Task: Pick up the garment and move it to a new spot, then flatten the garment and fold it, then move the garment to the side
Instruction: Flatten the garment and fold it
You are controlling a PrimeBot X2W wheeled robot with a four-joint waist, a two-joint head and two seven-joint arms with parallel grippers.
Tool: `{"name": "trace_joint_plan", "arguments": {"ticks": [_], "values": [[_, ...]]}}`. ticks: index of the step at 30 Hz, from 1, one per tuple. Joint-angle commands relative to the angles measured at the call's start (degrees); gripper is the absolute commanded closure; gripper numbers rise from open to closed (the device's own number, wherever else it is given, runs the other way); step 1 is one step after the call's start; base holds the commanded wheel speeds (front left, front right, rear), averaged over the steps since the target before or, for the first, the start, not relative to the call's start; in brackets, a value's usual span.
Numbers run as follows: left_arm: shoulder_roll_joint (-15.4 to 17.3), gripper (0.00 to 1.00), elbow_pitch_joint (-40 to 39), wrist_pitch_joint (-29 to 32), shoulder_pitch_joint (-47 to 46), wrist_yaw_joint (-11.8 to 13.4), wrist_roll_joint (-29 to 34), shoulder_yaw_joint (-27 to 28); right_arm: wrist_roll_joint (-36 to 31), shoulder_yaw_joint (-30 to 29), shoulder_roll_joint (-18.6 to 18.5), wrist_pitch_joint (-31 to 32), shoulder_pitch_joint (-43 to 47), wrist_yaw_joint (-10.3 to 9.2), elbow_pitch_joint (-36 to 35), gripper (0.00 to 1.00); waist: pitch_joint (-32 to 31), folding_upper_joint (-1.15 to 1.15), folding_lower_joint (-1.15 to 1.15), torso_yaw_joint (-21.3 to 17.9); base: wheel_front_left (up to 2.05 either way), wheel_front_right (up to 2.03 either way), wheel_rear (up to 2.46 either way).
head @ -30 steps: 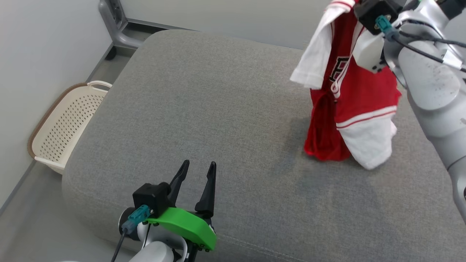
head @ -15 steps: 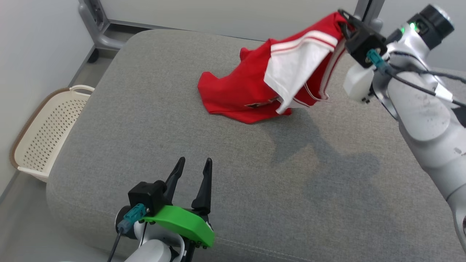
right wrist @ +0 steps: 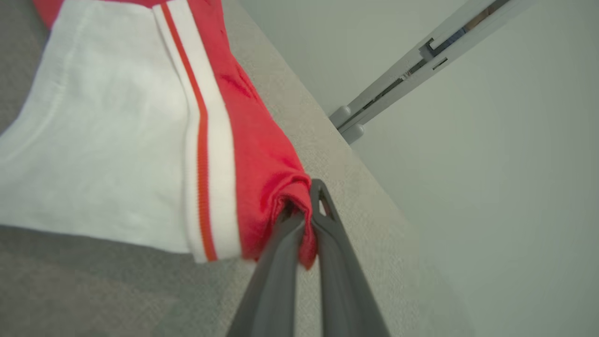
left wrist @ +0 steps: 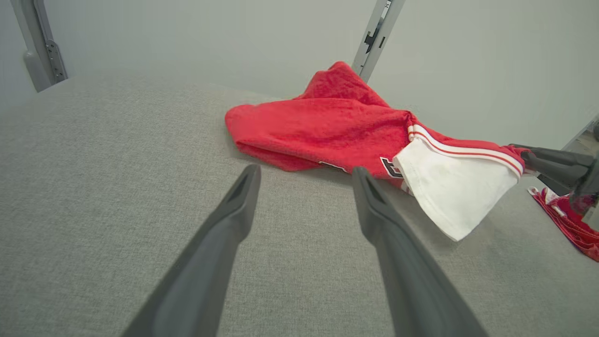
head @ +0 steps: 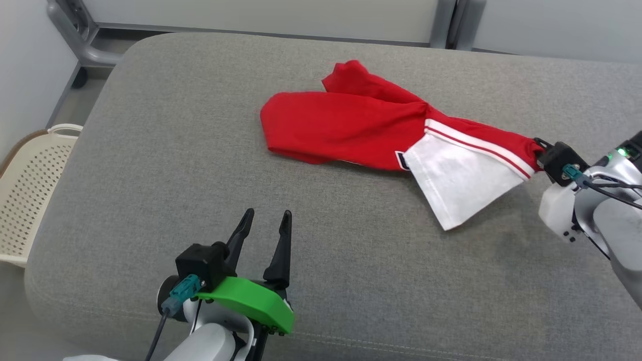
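A red garment with a white, red-striped sleeve lies stretched across the grey cushion, slightly right of its middle. My right gripper is shut on the garment's red edge at its right end, low over the cushion. The right wrist view shows the fingers pinching bunched red fabric at the gripper. My left gripper stands open near the cushion's front edge, short of the garment and holding nothing. In the left wrist view its gripper points at the garment.
A cream perforated basket sits on the floor left of the cushion. Grey metal frame legs stand behind it by the wall. Another bit of red cloth shows at the right edge of the left wrist view.
The head camera has shifted. My right gripper has come down and swung right, and the garment that hung from it now lies drawn out along the cushion. The left gripper has stayed open.
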Motion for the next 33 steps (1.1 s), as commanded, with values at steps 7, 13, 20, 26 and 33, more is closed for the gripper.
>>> {"name": "trace_joint_plan", "arguments": {"ticks": [7, 13, 20, 26, 33], "values": [[0.3, 0.0, -0.2, 0.1, -1.1, -0.2, 0.7, -0.3, 4.1, 4.2, -6.4, 0.2, 3.5, -0.12, 3.6, 1.0, 1.2, 0.0, 0.0, -1.6, 0.0, 0.0, 0.0], [0.9, 0.0, -0.6, 0.6, -1.8, 0.1, 1.0, -0.6, 3.8, 6.3, -9.5, 0.5, 0.3, -0.12, 6.2, 1.0, 2.3, 0.0, 0.0, -2.1, 0.0, 0.0, 0.0], [0.9, 0.0, -0.5, 1.0, -1.9, 0.4, 1.1, -0.9, 4.4, 8.1, -8.5, 0.3, -1.5, -0.12, 8.2, 0.0, 2.2, 0.0, 0.0, -3.3, 0.0, 0.0, 0.0], [1.8, 0.0, -0.1, 1.5, -1.6, 0.0, 0.2, -0.6, 9.0, 8.5, -9.0, -0.1, 0.4, -0.11, 5.0, 0.0, 0.5, 0.0, 0.0, -6.5, 0.0, 0.0, 0.0], [3.7, 0.0, 2.9, 5.6, -6.5, -2.1, -1.4, 0.6, 12.6, 6.0, -8.5, -0.1, 1.6, -0.11, -7.3, 0.0, 0.2, 0.0, 0.0, -11.7, 0.0, 0.0, 0.0]]}}
